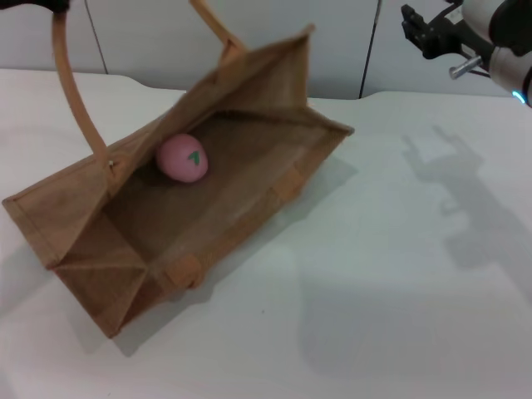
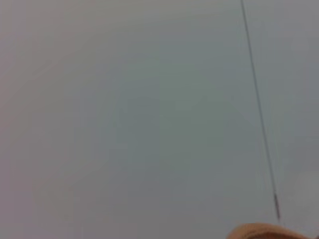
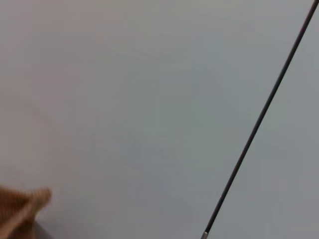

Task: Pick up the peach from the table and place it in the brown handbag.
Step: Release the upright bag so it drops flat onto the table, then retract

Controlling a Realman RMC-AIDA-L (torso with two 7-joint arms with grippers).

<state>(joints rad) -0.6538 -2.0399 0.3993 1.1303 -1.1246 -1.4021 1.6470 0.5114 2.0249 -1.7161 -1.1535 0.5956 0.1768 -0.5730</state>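
The pink peach [image 1: 183,157], its green leaf mark facing up, lies inside the brown handbag [image 1: 249,91]. The bag is tipped open on the white table [image 1: 399,274], with its mouth towards me. One long handle [image 1: 71,83] runs up to my left gripper [image 1: 51,5] at the top left edge, which holds it taut. A bit of handle also shows in the left wrist view [image 2: 264,231]. My right gripper [image 1: 418,29] is raised at the far right, well away from the bag, open and empty.
The second handle [image 1: 212,21] sticks up behind the bag. A grey panelled wall [image 1: 349,41] stands behind the table. A corner of the bag shows in the right wrist view [image 3: 20,209].
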